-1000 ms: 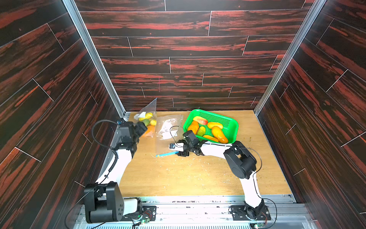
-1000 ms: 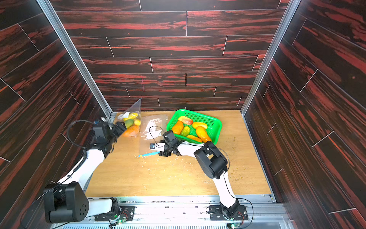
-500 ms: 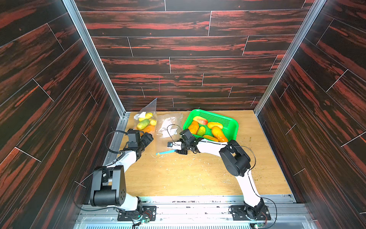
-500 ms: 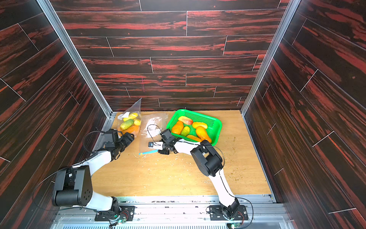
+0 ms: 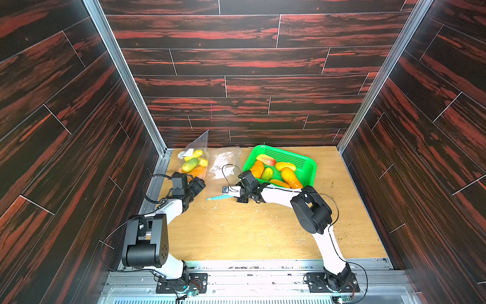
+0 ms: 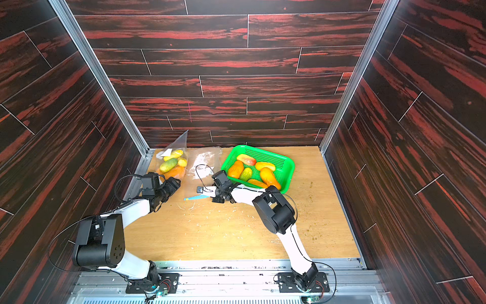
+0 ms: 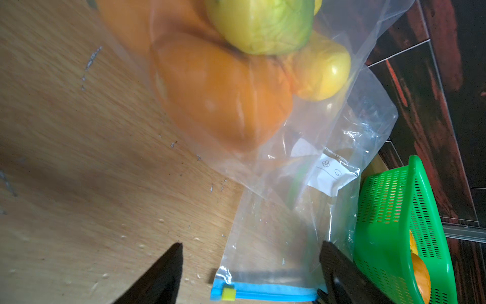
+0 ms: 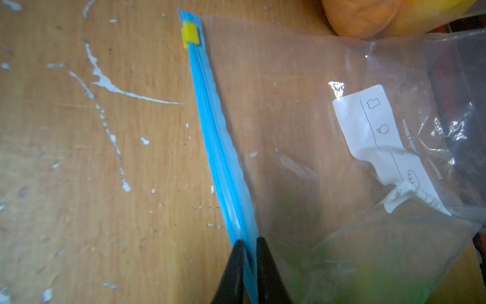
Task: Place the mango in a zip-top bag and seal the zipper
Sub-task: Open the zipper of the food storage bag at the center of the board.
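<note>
Worktop (image 5: 249, 231), seen from above. The green basket (image 5: 312, 171), at 1 o'clock from its centre, holds the loose mangoes (image 5: 288, 177), none yet bagged. The empty zip-top bag (image 8: 289, 118) lies flat at 11 o'clock, beside a filled bag (image 5: 193, 160). The right gripper (image 8: 249, 240) is clenched on one end of the blue zipper strip (image 8: 213, 131). The left gripper (image 7: 251, 244) hangs released near the yellow slider (image 8: 191, 34) at the other end. For a clean opening, the pinch should anchor the strip while the slider is drawn straight along it.
</note>
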`<state>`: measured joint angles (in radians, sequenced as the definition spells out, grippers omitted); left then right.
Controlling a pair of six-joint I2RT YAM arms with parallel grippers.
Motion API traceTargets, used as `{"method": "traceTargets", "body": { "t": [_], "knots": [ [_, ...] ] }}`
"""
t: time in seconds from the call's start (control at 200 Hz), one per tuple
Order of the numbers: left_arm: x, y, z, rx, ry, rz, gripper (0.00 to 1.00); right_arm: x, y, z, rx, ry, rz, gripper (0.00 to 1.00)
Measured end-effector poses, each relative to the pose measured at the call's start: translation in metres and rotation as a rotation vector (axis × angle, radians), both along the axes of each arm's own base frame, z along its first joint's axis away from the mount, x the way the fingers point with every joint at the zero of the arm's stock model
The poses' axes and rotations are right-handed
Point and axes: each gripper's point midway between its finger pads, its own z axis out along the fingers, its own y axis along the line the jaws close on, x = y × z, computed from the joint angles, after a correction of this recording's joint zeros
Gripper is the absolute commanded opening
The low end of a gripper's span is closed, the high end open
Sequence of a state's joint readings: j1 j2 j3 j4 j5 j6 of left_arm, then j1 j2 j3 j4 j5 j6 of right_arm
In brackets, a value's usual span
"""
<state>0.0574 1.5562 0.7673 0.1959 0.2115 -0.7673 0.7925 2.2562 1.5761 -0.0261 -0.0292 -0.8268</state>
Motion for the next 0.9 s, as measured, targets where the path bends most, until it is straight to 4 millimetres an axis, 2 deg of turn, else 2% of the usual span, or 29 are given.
{"method": "traceTargets", "body": {
  "t": [0.075,0.24,0.416,0.506,0.641,0.902],
  "knots": [
    [0.000,-0.001,-0.002,-0.004,0.004,-0.005,0.84,0.002,0.000,0.001,-0.006,-0.015,-0.004,0.07],
    [0.000,-0.003,-0.001,-0.004,0.009,-0.016,0.84,0.013,0.000,0.005,-0.005,-0.085,-0.028,0.08],
    [0.000,-0.003,0.002,0.007,0.014,-0.028,0.84,0.024,-0.002,0.002,-0.011,-0.160,-0.054,0.35],
    [-0.001,-0.003,0.005,0.016,0.014,-0.034,0.83,0.025,-0.002,-0.006,-0.020,-0.163,-0.054,0.41],
    [-0.001,-0.003,0.011,0.025,0.006,-0.040,0.83,0.030,0.001,-0.004,-0.017,-0.175,-0.055,0.39],
    [-0.003,-0.003,0.010,0.032,0.018,-0.048,0.82,0.035,0.004,-0.004,-0.016,-0.168,-0.073,0.12]
  ]
}}
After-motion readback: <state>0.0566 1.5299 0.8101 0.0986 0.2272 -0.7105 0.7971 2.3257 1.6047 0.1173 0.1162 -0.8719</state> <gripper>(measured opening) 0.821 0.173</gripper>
